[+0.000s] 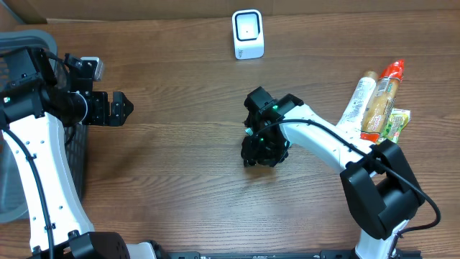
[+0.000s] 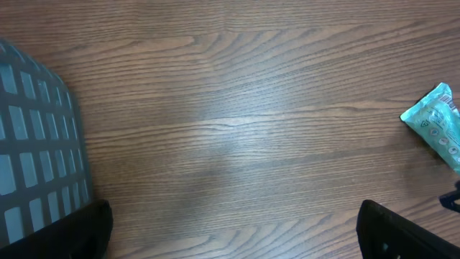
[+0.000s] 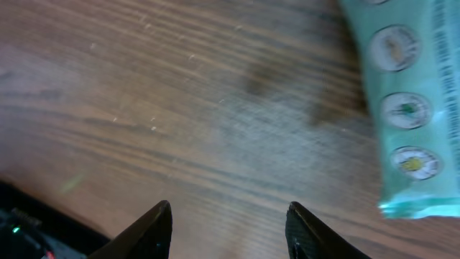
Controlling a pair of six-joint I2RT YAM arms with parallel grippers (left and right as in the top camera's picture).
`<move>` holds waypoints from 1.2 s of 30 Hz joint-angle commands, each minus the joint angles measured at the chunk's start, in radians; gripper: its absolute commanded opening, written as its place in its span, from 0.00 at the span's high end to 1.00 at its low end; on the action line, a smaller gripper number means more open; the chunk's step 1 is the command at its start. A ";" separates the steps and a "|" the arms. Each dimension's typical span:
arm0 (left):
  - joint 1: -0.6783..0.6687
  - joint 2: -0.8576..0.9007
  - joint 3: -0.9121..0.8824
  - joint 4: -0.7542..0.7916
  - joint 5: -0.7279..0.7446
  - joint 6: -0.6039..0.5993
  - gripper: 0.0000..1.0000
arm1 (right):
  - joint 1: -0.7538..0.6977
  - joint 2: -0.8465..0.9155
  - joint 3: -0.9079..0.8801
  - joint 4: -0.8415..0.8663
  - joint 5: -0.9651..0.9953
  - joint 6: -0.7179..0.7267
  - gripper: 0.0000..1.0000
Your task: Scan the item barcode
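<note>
Right tool point(image 3: 228, 212) released, fingers spread over bare wood, holding nothing. Teal plastic snack packet point(image 3: 402, 108) lies flat near the table point(image 1: 180, 165) centre, just beside that tool. Left tool point(image 2: 233, 234) wide apart, empty, at table's left edge by grey mesh basket point(image 2: 36, 144)

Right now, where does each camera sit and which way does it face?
Overhead: above the table, facing straight down; left arm and right arm show, scanner at top.
Left wrist: on the left arm, facing down; left gripper open, fingers at bottom corners, basket left, packet right.
Right wrist: low over the table, facing down; right gripper open, packet upper right.
Shared: both wrist views show the teal packet.
</note>
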 commanded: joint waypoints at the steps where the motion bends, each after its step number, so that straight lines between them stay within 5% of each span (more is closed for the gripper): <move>1: -0.007 0.006 0.000 0.003 0.011 0.022 0.00 | -0.047 -0.006 0.014 0.009 0.053 -0.011 0.47; 10: -0.007 0.006 0.000 0.003 0.011 0.023 0.01 | -0.226 -0.006 0.084 -0.004 0.053 -0.233 0.40; 22: -0.007 0.006 0.000 0.003 0.011 0.022 0.01 | -0.254 0.005 -0.028 0.051 0.092 -0.460 0.27; 28: -0.007 0.006 0.000 0.003 0.011 0.022 0.00 | -0.253 0.005 -0.084 0.133 0.095 -0.442 0.28; 36: -0.007 0.006 0.000 0.003 0.011 0.022 0.00 | -0.195 0.005 -0.092 0.094 -0.097 -0.446 0.43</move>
